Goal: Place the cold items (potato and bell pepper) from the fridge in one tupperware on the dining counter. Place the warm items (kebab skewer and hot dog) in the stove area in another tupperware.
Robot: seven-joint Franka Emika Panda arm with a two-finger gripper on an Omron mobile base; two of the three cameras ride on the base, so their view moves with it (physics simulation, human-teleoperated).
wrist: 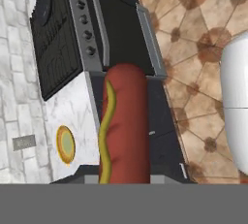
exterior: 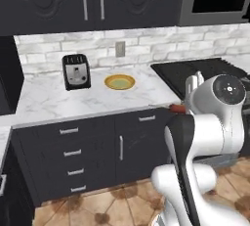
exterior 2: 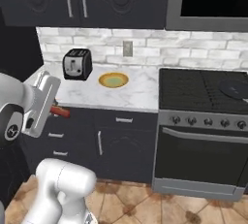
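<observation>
risk first: the hot dog (wrist: 123, 126) looks pinched near one end, with most of its length sticking out past the gripper (wrist: 125, 182), so a quick swing of the arm could, i judge, lever it loose and drop it onto the tiled floor (wrist: 203, 39) below. it also hangs close to the front edge of the counter (exterior: 97, 98) by the stove (exterior 2: 203, 92), and a knock there might twist it in the grip. gripper is closed almost fully on the hot dog, whose red end shows by the hand in both base views (exterior 2: 60, 112). the sausage runs straight out from between the fingers, mustard stripe on one side, held in the air above the dark cabinet fronts, not resting on anything.
</observation>
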